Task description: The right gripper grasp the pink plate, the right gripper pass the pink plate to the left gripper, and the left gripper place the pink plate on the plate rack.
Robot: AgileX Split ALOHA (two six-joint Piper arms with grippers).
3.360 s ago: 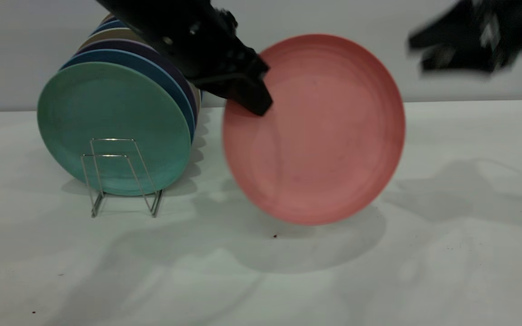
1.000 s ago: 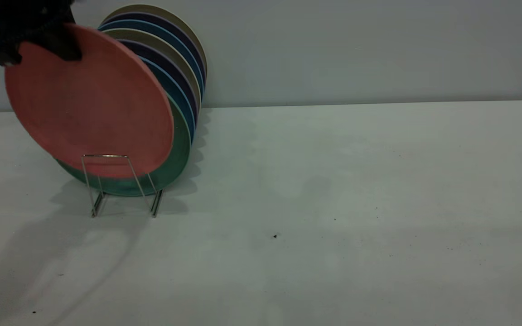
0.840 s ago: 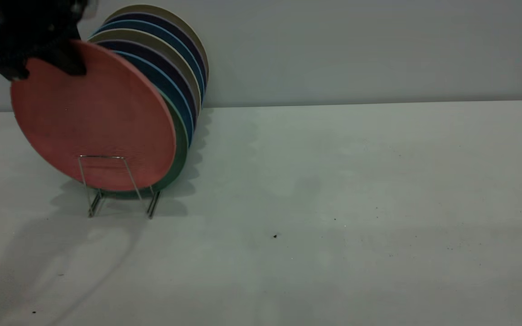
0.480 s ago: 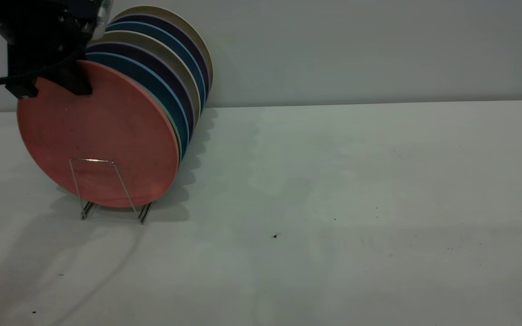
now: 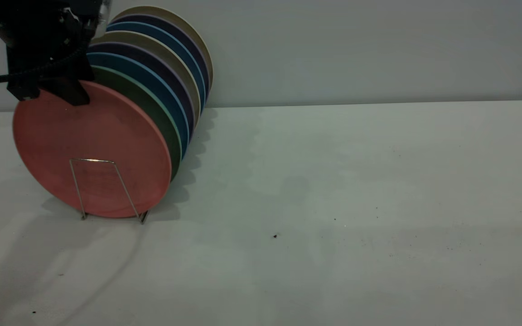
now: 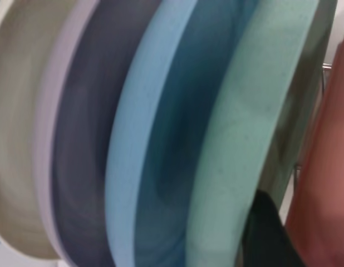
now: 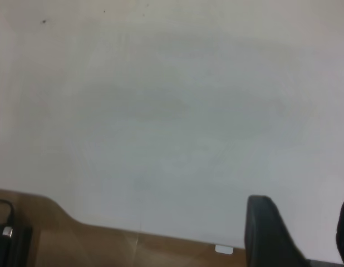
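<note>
The pink plate (image 5: 91,149) stands upright in the front slot of the plate rack (image 5: 102,188), behind its front wire loop and in front of the teal-green plate (image 5: 154,113). My left gripper (image 5: 48,88) is opening at the pink plate's top rim at the far left. In the left wrist view one black finger (image 6: 266,233) lies between the green plate (image 6: 239,144) and the pink plate (image 6: 328,183). My right gripper (image 7: 305,236) is open and empty above bare table; it is out of the exterior view.
Several blue, purple and beige plates (image 5: 170,59) stand in the rack behind the green one. The white table (image 5: 333,181) stretches right of the rack. A brown floor strip (image 7: 77,239) shows past the table edge in the right wrist view.
My left gripper has lowered the pink plate into the rack's front slot, in front of the green plate. The rack has shifted a little leftward and toward the camera.
</note>
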